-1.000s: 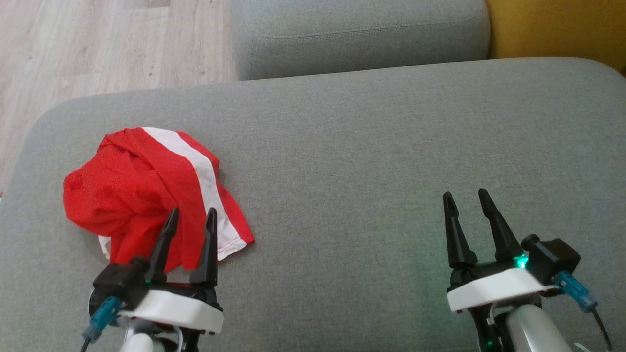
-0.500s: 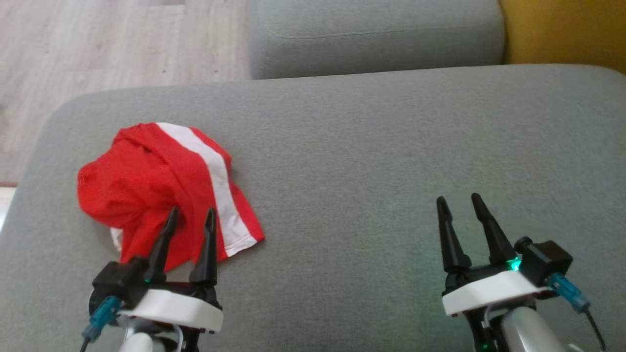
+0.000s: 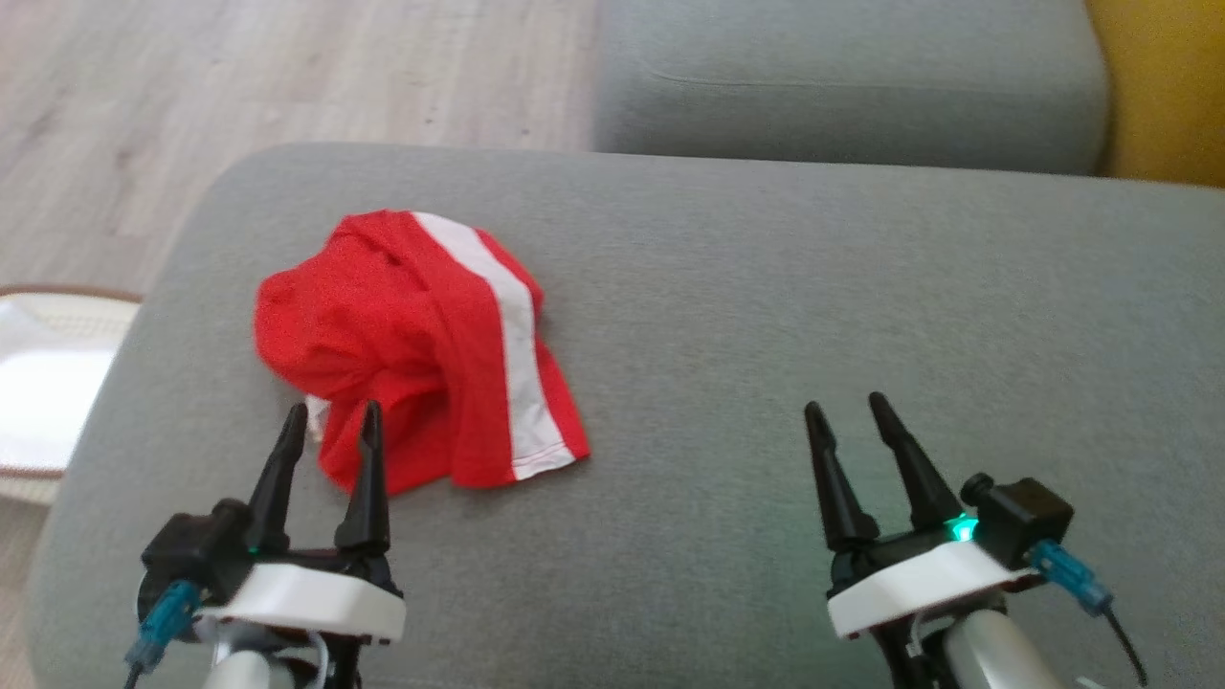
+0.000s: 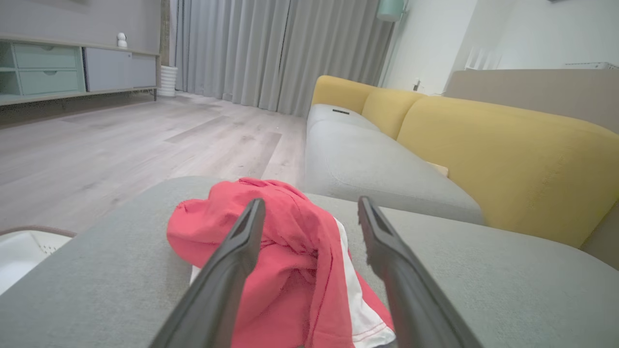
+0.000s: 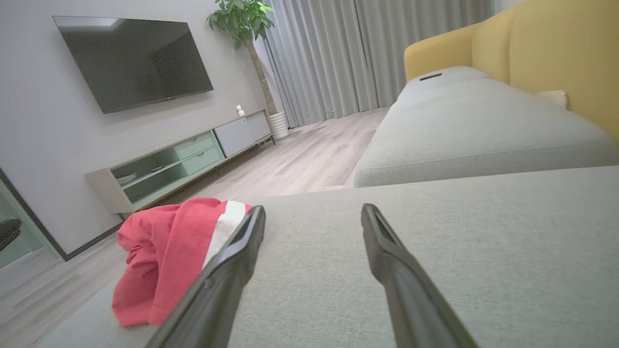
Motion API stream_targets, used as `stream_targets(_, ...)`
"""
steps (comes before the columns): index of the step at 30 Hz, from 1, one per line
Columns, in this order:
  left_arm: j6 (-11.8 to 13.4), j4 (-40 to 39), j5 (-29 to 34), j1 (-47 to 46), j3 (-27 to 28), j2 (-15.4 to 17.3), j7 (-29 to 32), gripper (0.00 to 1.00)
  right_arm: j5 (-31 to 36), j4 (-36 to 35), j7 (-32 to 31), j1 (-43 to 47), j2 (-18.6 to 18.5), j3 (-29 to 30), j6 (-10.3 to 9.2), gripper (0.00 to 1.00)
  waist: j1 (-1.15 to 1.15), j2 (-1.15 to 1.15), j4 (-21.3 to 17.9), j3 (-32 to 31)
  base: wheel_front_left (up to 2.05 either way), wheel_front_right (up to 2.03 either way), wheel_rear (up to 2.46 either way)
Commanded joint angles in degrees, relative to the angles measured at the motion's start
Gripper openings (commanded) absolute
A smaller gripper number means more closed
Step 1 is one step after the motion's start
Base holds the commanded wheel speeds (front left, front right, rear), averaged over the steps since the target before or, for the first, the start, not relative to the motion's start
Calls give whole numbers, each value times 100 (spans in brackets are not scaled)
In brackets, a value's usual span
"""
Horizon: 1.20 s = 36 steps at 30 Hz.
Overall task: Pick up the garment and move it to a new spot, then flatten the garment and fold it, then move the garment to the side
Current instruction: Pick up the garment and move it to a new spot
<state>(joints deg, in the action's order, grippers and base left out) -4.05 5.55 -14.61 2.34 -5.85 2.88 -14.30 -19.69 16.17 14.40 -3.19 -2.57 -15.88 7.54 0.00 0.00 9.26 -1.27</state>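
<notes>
- Step in hand: the first one, the pick-up. Nothing is gripped and the garment (image 3: 421, 344) lies loose.
- Garment sits left of centre in the head view, on the grey cushion (image 3: 766, 316), toward the cushion's left end.
- Left gripper (image 3: 335, 406) is at lower left, fingers spread wide and empty. Its tips sit at the garment's near edge; cannot tell if they touch the cloth.
- In the left wrist view the garment heap lies dead ahead, between and beyond the two fingers.
- Right gripper (image 3: 844, 402) is at lower right, fingers also spread and empty. It is over bare cushion, well apart from the garment.
- Look: red cloth with one broad white stripe, crumpled into a heap.
  - The bunched hump is on the left side of the heap.
  - A flatter flap with a stitched hem trails toward lower right.
  - A small white bit peeks out at the heap's lower left.
- Likely thin and soft, so it should sag and unfurl once lifted.
- Next move, as judged: the left arm goes forward and down, then pinches a raised fold of the hump rather than the flat flap.
- Risk: catching only one layer, so the rest drags on the cushion.
- Around: floor (image 3: 287, 67) at upper left, white basket (image 3: 38, 421) at left edge, sofa seat (image 3: 842, 86) along the top.
</notes>
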Motion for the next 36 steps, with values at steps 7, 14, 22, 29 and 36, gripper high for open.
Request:
stream_targets(7,-59,-206,83,-135,338,0,-70,100,-128,-116,60,-272,-31,-392,-5,100,0,0,490,-88,0,0,0)
stream_targets(14,-88,-131,91,-102,430,0,-70,100,-228,-87,60,-255,-31,-560,-5,100,0,0,784,-137,0,0,0)
stream_targets(22,-110,-120,106,-59,516,-1,-70,100,-281,-95,60,-261,-31,-664,-5,100,0,0,845,-127,0,0,0)
stream_targets(29,-122,-80,121,-114,619,-1,-70,100,-273,-83,60,-285,-31,-695,-5,100,0,0,730,-70,0,0,0)
stream_targets(36,-267,80,385,-709,776,138,-70,100,-97,-147,60,-486,-31,-546,-5,100,0,0,422,414,0,0,0)
